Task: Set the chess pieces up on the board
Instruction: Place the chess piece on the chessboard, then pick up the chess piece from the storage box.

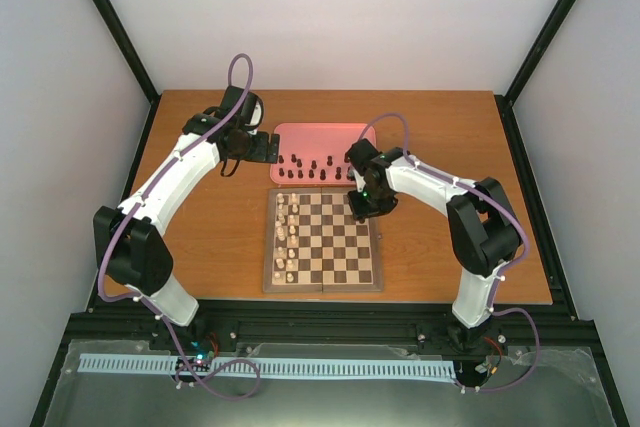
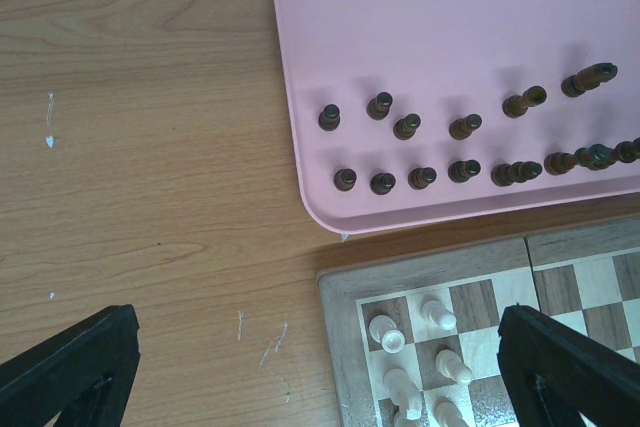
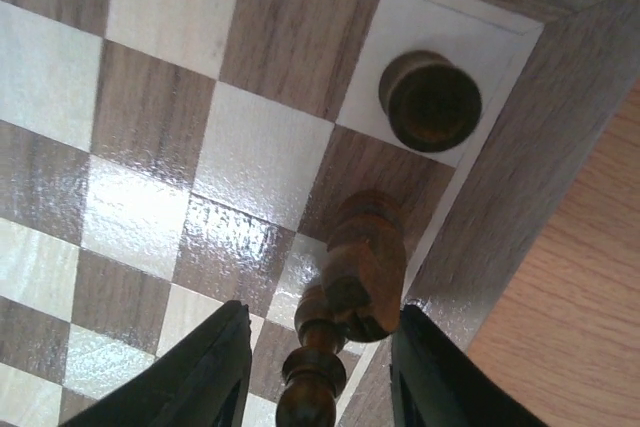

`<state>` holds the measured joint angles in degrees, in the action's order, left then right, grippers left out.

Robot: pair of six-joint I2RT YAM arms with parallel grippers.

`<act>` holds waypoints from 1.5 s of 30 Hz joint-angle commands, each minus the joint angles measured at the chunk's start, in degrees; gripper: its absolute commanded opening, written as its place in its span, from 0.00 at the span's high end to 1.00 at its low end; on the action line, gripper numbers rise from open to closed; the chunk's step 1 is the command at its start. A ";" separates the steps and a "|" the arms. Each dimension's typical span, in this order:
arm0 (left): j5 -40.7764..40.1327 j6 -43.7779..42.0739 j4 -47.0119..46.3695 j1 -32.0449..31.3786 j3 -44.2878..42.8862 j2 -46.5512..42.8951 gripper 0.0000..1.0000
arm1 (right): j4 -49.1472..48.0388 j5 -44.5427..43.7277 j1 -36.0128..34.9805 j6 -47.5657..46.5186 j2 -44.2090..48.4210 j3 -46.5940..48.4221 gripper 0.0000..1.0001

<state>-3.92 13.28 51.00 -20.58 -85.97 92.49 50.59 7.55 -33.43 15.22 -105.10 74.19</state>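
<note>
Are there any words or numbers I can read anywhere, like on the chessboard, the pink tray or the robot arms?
None can be read.
The board: its border is bare wood, with no letters or numbers.
The pink tray: plain, no mark.
The left arm and the right arm: no label shows in these views.

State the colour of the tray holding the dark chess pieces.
The tray is plain pink, clearest in the left wrist view.
</note>
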 commanded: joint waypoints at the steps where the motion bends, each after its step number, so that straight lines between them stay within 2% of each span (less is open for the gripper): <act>1: -0.30 -0.63 -0.53 -0.43 -0.33 -1.30 0.00 | 0.66 -0.13 -0.49 -0.41 -0.21 2.63 0.58; 7: -0.38 -0.75 -0.30 -0.43 -0.51 -1.50 0.00 | 6.79 -1.71 -0.45 -1.78 1.36 9.21 0.53; 10: -0.52 -0.74 -0.37 -0.42 -0.42 -1.59 0.00 | 9.65 -4.63 -0.49 -2.80 2.04 14.10 0.47; 12: -0.55 -0.69 -0.53 -0.43 -0.34 -1.67 0.00 | 10.63 -5.48 -0.50 -3.52 0.80 17.91 0.42; 15: -0.33 -0.53 -0.54 -0.43 -0.42 -1.76 0.00 | 10.72 -5.86 -0.43 -4.42 -2.92 24.11 0.42; 21: -0.66 -0.67 -0.23 -0.43 -0.43 -2.22 0.00 | 9.74 -6.35 0.34 -4.76 -13.38 36.71 0.47; 26: -0.42 -0.32 -0.30 -0.42 -0.25 -2.57 0.00 | 10.45 -4.31 1.22 -6.33 -20.65 43.57 0.49; 45: -0.49 -0.96 0.09 -0.43 -0.75 -1.28 0.00 | 11.10 -1.12 2.93 -10.92 -28.21 48.31 0.58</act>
<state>-4.34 13.26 51.03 -20.58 -85.84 91.64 60.99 5.15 -30.59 6.46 -132.07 120.62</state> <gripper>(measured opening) 0.998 0.423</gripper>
